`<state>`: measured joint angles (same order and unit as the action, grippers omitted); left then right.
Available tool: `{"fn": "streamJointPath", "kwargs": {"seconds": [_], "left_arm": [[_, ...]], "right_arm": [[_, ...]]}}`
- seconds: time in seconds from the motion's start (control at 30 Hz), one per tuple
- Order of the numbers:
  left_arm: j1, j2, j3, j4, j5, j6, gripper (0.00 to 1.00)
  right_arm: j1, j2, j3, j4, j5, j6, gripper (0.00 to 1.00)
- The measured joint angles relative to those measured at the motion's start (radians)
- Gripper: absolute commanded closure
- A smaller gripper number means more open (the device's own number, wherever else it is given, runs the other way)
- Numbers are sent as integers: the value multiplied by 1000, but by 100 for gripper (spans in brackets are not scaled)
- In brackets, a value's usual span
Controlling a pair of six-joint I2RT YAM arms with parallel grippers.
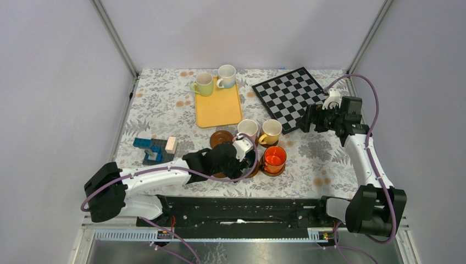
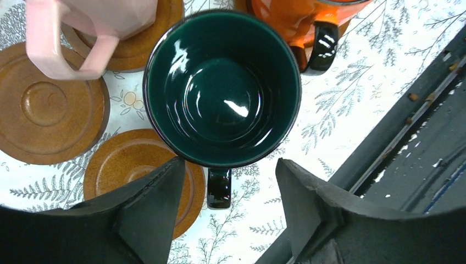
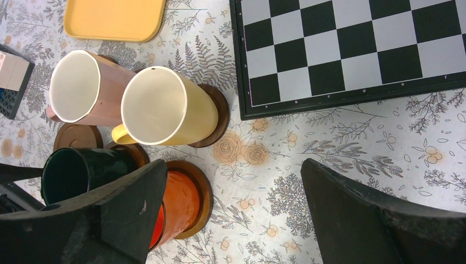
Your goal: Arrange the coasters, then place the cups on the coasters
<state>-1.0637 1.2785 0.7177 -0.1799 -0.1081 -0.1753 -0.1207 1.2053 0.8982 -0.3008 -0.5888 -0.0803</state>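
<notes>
Left fingers [image 2: 156, 217] are spread, gripping nothing. The dark green cup [image 2: 222, 88] stands upright near the front edge of the bench [image 1: 324, 159], directly ahead of them. Its handle [image 2: 219, 188] points straight back into the gap, clear of both fingers. The orange cup [image 2: 291, 16] and pink cup [image 2: 93, 27] stand close beside it. A bare coaster [image 2: 129, 168] shows partly under the green rim; whether the cup sits on any coaster cannot be told. Right fingers [image 3: 357, 220] are spread wide and empty, over the bench by the chessboard [image 3: 351, 49]. Judgement: the pale green cup [image 1: 204, 84] and white cup [image 1: 226, 76] are not yet on coasters. They wait on the yellow tray [image 1: 220, 113] at the far side, nearer the left arm.
</notes>
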Motion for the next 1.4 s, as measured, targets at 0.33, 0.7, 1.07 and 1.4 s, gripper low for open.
{"fn": "streamJointPath", "kwargs": {"seconds": [0.33,0.7,1.07,1.4], "left_arm": [[8,-2,58,-144,60,-11,28],[15,2,57,-165,170,-35,44],[29,13,62,-171,189,-34,35],[145,-159,85,-280,193,68,25]], "right_arm": [[0,0,0,0,0,0,2],[0,-5,0,0,0,0,2],[0,-6,0,0,0,-1,2],[0,-6,0,0,0,-1,2]]}}
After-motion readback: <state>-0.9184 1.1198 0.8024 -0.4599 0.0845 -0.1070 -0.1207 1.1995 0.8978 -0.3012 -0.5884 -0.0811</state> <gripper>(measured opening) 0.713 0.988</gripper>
